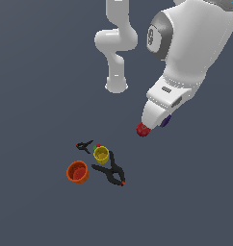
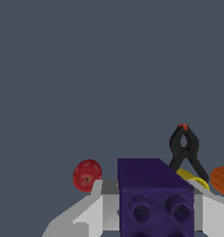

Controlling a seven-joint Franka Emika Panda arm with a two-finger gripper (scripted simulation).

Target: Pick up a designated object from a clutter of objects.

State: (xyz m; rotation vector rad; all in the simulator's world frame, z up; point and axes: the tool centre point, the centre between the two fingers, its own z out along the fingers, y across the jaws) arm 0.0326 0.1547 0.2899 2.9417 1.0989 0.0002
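Purple cube (image 2: 155,199) between tool (image 2: 153,208) fingers; red apple (image 2: 87,175), black clamp (image 2: 185,148) beyond.

A dark purple cube (image 2: 155,196), its face marked by round studs, sits between the white gripper (image 2: 151,208) fingers. Just beside the gripper lies a red apple (image 1: 143,129). Farther off are a yellow cup (image 1: 101,154), an orange cup (image 1: 77,172) and black clamps (image 1: 111,170) tipped orange, on a slate-grey floor (image 1: 41,72).

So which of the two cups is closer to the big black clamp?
The yellow cup. It sits right against the big black clamp; the orange cup stands apart, toward the exterior view's left.
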